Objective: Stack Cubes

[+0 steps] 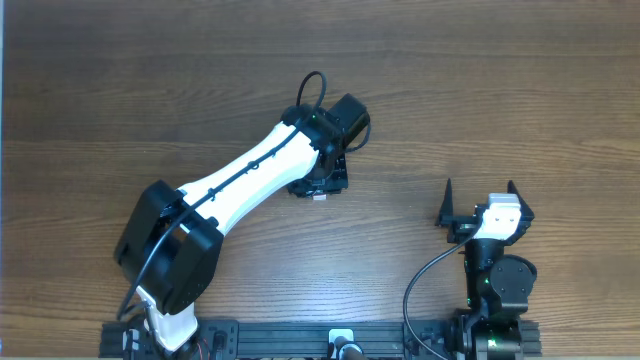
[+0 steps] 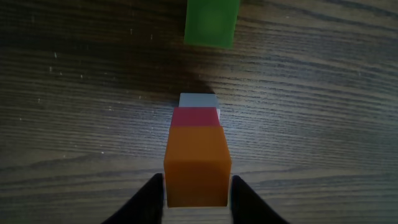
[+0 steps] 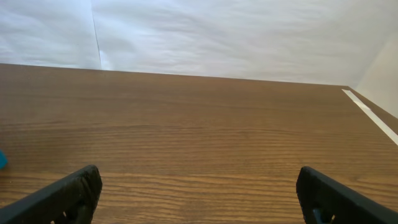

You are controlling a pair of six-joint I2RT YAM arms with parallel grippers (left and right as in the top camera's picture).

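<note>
Grip, left: the left claw [image 2: 197, 182] pinched the orange cube [image 2: 197, 163], with one finger against each of its side faces.
Stack: the orange cube sat on top, held in that claw. The red cube [image 2: 196, 117] was directly under it, and the white cube [image 2: 199, 99] was the base on the counter [image 2: 74, 124].
Loose piece: the green cube [image 2: 211, 22] lay alone on the counter, well ahead of the left claw's tips and apart from the stack.
Grip, right: the right claw [image 1: 479, 192] was spread wide over bare counter, close to its own arm's base. The stack stood well off to its side.
Left wrist view: it gave the stack's three colours in order and the green cube beyond them.
Top view: the left arm reached to mid-counter, and its claw [image 1: 320, 178] covered the stack from above. This view also placed the two claws well apart.
Right wrist view: the claw [image 3: 199, 175] was wide open. Wood-grain counter ran ahead of it to a white wall [image 3: 217, 37], with a pale strip [image 3: 367, 112] near the counter's far corner. A speck of blue [image 3: 2, 160] sat at the frame edge, too small to identify.
</note>
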